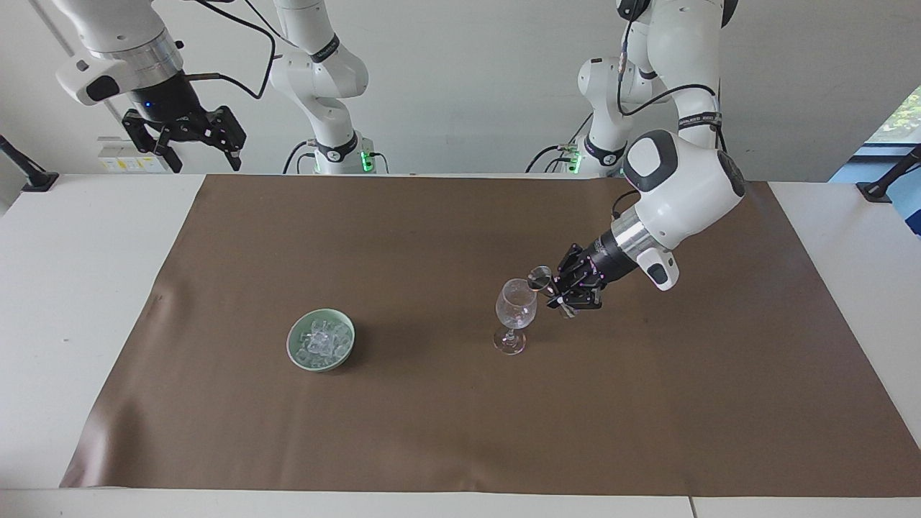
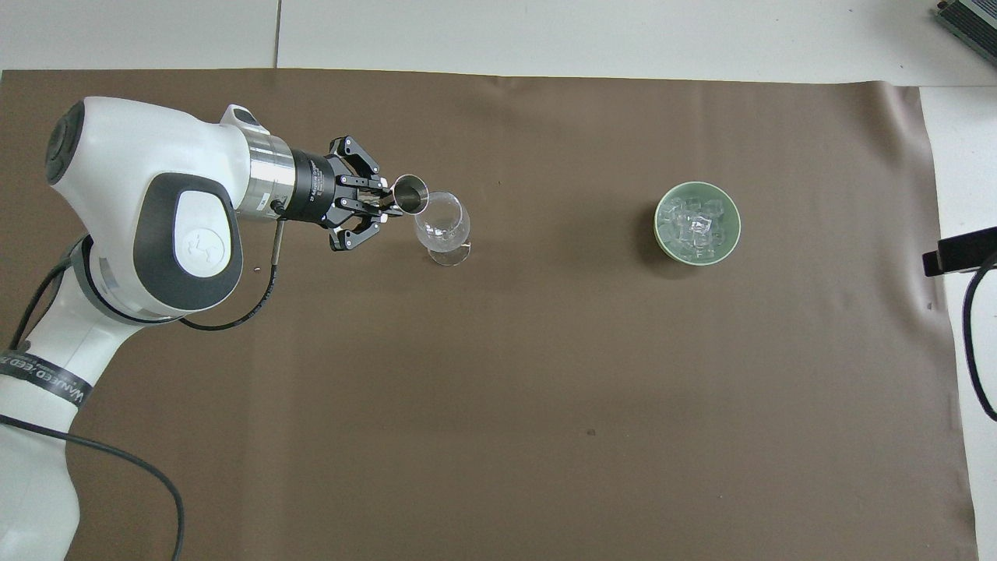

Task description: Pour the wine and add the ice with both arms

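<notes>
— Jigger (image 1: 540,277) position?
— Held by the left gripper (image 1: 554,288), whose fingers are clamped tight on its waist. It hangs at the rim of the glass (image 1: 515,311), on the side toward the left arm's end of the table (image 1: 43,302); from overhead it sits at about ten o'clock of the glass bowl, overlapping the rim. I can't tell whether metal touches glass.
— Tilted?
— Clearly, mouth leaning toward the glass and open to the overhead camera. No liquid shows.
— Ice (image 2: 695,227)?
— Heaped in the green bowl (image 2: 668,241), well apart from the glass, toward the right arm's end, on the brown mat (image 2: 498,389).
— Right gripper (image 1: 188,138)?
— Raised over the table's edge at the robots' end, fingers spread wide, holding nothing. That arm waits.
</notes>
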